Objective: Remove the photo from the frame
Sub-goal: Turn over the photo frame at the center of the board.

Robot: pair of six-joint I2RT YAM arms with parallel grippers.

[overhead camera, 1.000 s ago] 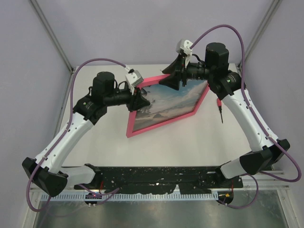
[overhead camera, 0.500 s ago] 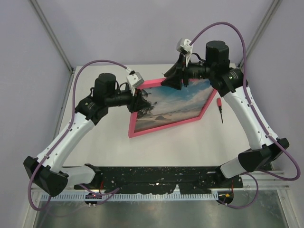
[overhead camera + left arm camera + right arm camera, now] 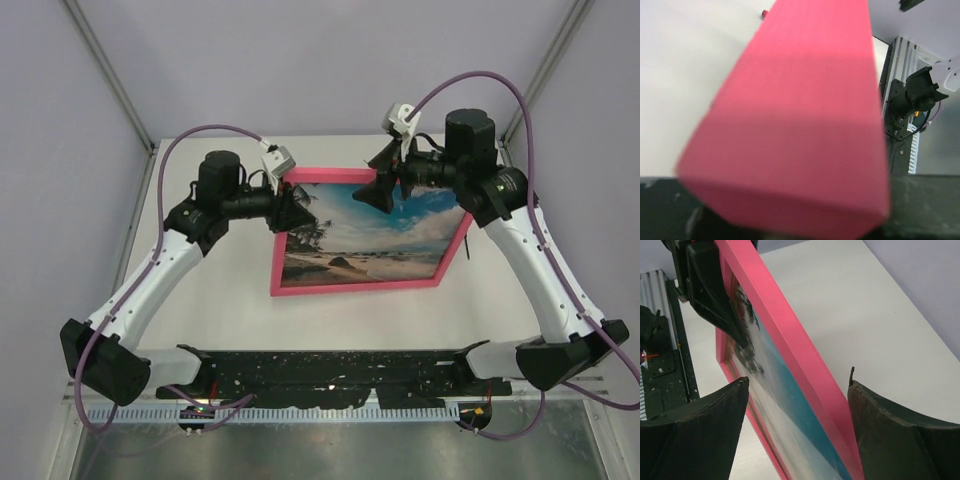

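The pink frame point(image 3: 350, 289) stands raised off the table, tilted, with the beach photo point(image 3: 370, 235) still inside it and facing the top camera. My left gripper point(image 3: 290, 208) is shut on the frame's left edge. In the left wrist view that pink edge point(image 3: 800, 125) fills the middle of the picture, and the fingers show on both sides of it at the bottom. My right gripper point(image 3: 385, 190) is open and straddles the frame's top edge. In the right wrist view one finger point(image 3: 715, 420) stands off the photo point(image 3: 785, 410), and the other sits just behind the pink frame point(image 3: 790, 335).
A black rail point(image 3: 330, 370) runs along the table's near edge between the arm bases. Grey walls close in the back and both sides. White tabletop point(image 3: 220, 300) shows left of and below the frame.
The frame has swung round and shifted right, so its picture side faces the top camera more squarely. The right gripper moved right with it and its jaws spread wide. The left grip is unchanged.
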